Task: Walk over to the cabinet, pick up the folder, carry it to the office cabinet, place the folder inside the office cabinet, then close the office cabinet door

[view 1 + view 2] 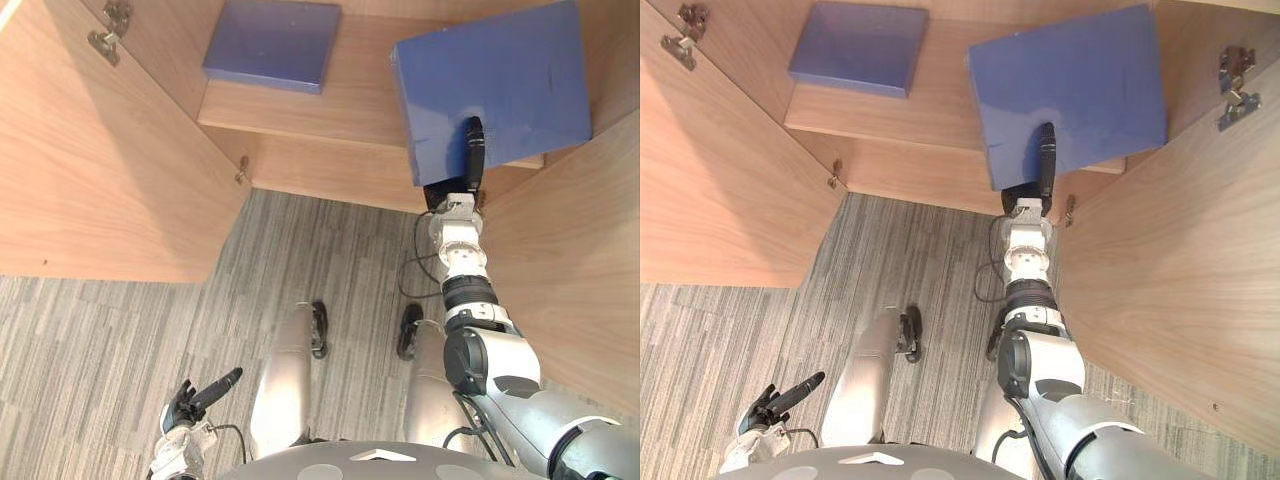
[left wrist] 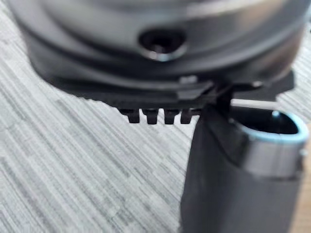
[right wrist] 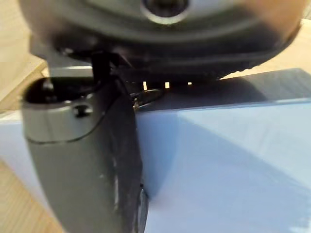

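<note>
Folder (image 1: 500, 85), blue, was at the right of the open office cabinet (image 1: 330, 180), turned askew, its near corner hanging out past the front edge of the shelf (image 1: 290, 110); whether its far part rested on the shelf, cannot tell; right hand (image 1: 474, 150) held it at that near corner, thumb laid flat on top, arm reaching up from the lower right; right wrist view gave the close look: thumb (image 3: 87, 160) pressed on the folder's pale blue face (image 3: 233, 170), the fingers under it hidden, so a pinch from above and below; second folder (image 1: 272, 42) lay flat on the same shelf, back left, well apart from the held one; bare shelf wood ran between the two.

Left door (image 1: 100, 170) stood swung wide, a hinge (image 1: 108, 30) near its top edge; right eye view took in more of the right door (image 1: 1170, 290), also swung wide, with its hinges (image 1: 1237, 85) just beside the folder's far right edge; the right forearm sat close to that door's inner edge; the opening between the doors was wide.

Left hand (image 1: 195, 400) hung low at the lower left over the striped carpet (image 1: 300, 260), fingers loose and mostly straight, holding nothing; left wrist view showed its thumb (image 2: 233, 184) above carpet (image 2: 73, 160).
</note>
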You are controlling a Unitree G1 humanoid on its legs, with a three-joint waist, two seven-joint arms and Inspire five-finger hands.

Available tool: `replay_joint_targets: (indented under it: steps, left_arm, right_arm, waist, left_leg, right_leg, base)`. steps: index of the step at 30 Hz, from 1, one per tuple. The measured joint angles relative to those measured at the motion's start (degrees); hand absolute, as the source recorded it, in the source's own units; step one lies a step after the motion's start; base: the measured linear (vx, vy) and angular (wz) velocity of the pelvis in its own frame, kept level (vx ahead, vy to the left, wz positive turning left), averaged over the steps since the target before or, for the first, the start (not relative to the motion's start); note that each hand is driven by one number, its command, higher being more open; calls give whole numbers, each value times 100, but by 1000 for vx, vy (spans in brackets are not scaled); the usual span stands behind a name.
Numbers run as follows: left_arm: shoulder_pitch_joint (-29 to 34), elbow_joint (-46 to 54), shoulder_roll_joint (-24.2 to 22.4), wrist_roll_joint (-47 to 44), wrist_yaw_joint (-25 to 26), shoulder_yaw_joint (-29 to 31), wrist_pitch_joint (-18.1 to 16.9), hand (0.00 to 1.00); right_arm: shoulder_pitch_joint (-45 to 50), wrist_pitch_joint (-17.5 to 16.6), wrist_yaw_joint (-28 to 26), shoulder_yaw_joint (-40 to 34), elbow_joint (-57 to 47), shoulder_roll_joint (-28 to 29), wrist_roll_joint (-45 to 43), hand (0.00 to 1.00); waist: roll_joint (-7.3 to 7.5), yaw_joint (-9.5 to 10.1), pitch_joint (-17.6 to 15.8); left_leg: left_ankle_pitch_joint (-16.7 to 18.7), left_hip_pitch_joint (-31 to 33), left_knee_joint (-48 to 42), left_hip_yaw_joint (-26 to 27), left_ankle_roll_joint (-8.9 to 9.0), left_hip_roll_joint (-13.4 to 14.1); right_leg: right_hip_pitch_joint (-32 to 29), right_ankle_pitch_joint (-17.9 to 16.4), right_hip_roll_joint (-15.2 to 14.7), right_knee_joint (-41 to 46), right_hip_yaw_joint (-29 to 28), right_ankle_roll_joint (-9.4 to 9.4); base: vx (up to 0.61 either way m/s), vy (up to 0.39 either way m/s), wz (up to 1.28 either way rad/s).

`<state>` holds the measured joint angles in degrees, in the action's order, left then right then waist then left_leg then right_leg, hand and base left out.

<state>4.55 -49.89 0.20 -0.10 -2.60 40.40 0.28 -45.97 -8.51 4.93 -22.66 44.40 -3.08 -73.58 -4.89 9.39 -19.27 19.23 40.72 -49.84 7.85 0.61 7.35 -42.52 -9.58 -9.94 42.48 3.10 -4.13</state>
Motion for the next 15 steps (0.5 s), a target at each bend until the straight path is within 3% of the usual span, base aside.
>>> replay_joint_targets:
  steps: [5,8,15]
  left_arm:
    - [0,61,-35,-260,82,12,-6,100]
    - [1,67,-48,-452,89,13,-15,100]
    - [-7,109,-33,-658,118,106,-34,100]
  right_arm:
    - [-605,-218,195,-452,-2,61,-400,0]
    - [-1178,-453,348,-781,-4,18,-578,0]
    - [-1869,-654,656,-786,-16,-472,-698,0]
  waist:
    - [-25,131,-18]
    - [-117,144,-82]
    - [-236,197,-290]
  left_leg:
    - [-103,56,160,-2,-67,-27]
    - [-140,56,247,-49,-75,-92]
    - [-143,347,116,-257,-73,-198]
  right_leg:
    - [-22,60,-28,-175,61,-8]
    - [-2,76,-94,-214,129,-34]
    - [-146,24,-202,-133,292,-81]
  base:
    - [38,0,6]
    - [64,-6,12]
    - [26,13,14]
